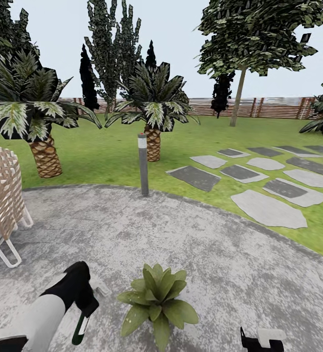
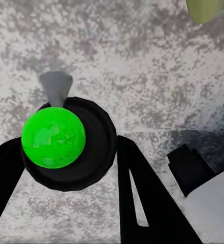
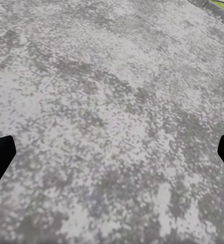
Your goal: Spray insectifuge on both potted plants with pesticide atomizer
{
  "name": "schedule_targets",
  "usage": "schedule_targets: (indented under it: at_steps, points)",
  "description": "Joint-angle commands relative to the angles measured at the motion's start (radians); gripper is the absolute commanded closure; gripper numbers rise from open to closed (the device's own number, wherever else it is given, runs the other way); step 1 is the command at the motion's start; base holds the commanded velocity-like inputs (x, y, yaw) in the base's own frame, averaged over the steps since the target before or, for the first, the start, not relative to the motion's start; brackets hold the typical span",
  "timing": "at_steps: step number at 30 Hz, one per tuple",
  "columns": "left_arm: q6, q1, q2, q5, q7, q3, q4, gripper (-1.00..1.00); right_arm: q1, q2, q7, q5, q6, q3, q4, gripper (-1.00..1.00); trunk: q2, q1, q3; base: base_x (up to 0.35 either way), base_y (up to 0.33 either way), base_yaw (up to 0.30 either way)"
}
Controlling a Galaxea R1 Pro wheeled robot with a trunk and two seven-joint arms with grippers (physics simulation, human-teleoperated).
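Note:
My left gripper (image 1: 85, 305) is shut on the pesticide atomizer (image 1: 80, 328), whose whitish and dark green body hangs below the fingers over the grey paving. In the left wrist view the atomizer (image 2: 66, 147) shows as a black round top with a bright green ball and a grey nozzle, between the two black fingers (image 2: 137, 193). One potted plant (image 1: 156, 303), a low rosette of broad green leaves, stands just right of the atomizer. Whether insectifuge lies on its leaves is too fine to tell. My right gripper (image 1: 261, 340) is open above bare paving (image 3: 112, 127).
A grey bollard lamp (image 1: 142, 166) stands at the paving's far edge. A white lattice chair (image 1: 0, 205) is at the left. Two palms (image 1: 44, 146) (image 1: 153, 137) grow on the lawn, stepping stones (image 1: 259, 195) lie to the right, and a wooden fence (image 1: 259, 107) runs behind.

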Motion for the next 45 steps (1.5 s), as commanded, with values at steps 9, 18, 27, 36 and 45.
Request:
schedule_targets:
  at_steps: [9, 18, 27, 36, 45]
  points:
    - [0.015, -0.017, 0.007, -0.137, -0.095, -0.012, 0.005, 1.0, -0.001, 0.0, -0.006, 0.011, -0.003, -0.004, 0.002, -1.0, 0.0, 0.0, -0.001, 0.0, 0.0, 0.0]
    - [0.007, 0.029, 0.024, -0.132, -0.087, -0.005, 0.011, 1.0, -0.001, 0.0, -0.006, 0.011, -0.003, -0.004, 0.002, -1.0, 0.0, 0.0, -0.001, 0.0, 0.0, 0.0]
    - [0.006, 0.033, 0.024, 0.002, -0.014, 0.042, -0.008, 1.0, -0.001, 0.0, -0.006, 0.011, -0.003, -0.004, 0.002, -1.0, 0.0, 0.0, -0.001, 0.0, 0.0, 0.0]
    - [-0.075, 0.091, 0.024, 0.215, 0.15, 0.044, -0.005, 1.0, -0.001, 0.0, -0.006, 0.011, -0.003, -0.004, 0.002, -1.0, 0.0, 0.0, -0.001, 0.0, 0.0, 0.0]
    - [-0.081, 0.092, 0.017, 0.232, 0.159, 0.042, -0.005, 1.0, -0.001, 0.0, -0.009, 0.009, -0.003, -0.004, 0.002, -1.0, 0.0, 0.0, -0.001, -0.197, -0.126, 0.055]
